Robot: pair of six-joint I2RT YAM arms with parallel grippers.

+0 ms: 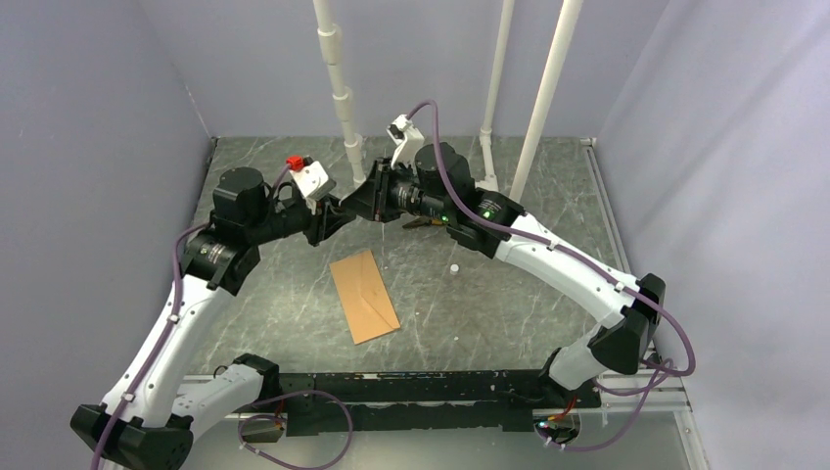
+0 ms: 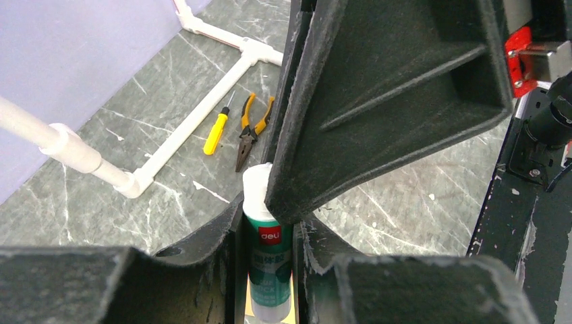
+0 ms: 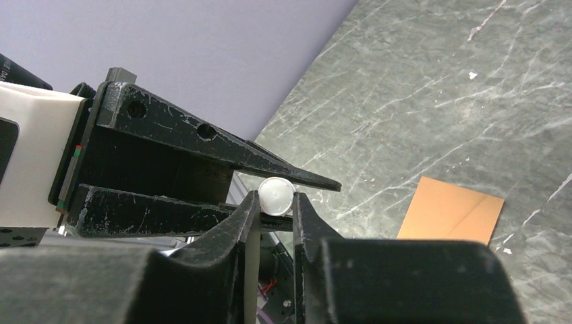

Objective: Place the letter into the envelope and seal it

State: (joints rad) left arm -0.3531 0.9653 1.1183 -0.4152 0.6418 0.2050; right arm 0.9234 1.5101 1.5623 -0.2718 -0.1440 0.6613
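The brown envelope [image 1: 364, 296] lies flat on the table in front of both grippers, seams up; its corner shows in the right wrist view [image 3: 450, 216]. The letter is not in view. My left gripper [image 1: 350, 204] is held up at the back centre, shut on a green and white glue stick [image 2: 271, 260]. My right gripper [image 1: 380, 192] meets it tip to tip and is shut on the stick's white cap [image 3: 276, 194]. In the left wrist view the right gripper's finger [image 2: 378, 88] covers the cap end [image 2: 255, 190].
White pipe posts [image 1: 338, 88] stand at the back, with a pipe frame on the table [image 2: 195, 118]. A yellow screwdriver [image 2: 217, 131] and orange-handled pliers [image 2: 251, 131] lie beside it. A small white bit [image 1: 454, 267] lies right of the envelope.
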